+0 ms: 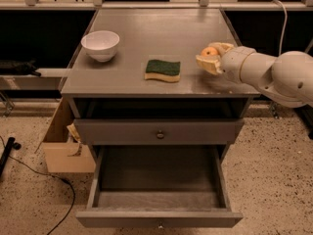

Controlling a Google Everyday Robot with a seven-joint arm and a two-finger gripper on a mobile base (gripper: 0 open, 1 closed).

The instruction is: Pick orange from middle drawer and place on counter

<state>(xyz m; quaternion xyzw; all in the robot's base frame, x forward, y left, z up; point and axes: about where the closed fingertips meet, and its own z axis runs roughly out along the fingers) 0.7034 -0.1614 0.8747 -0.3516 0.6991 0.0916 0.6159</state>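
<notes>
Orange [210,51] | gripper [212,58] is hovering over the counter [146,38] at its right side, jaws clasping the fruit | placing step is running | next: lowering to touch, then releasing

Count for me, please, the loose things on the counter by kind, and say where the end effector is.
bowl: 1
sponge: 1
orange: 1, gripped by the end effector over the right side of the counter
Total: 3
</notes>
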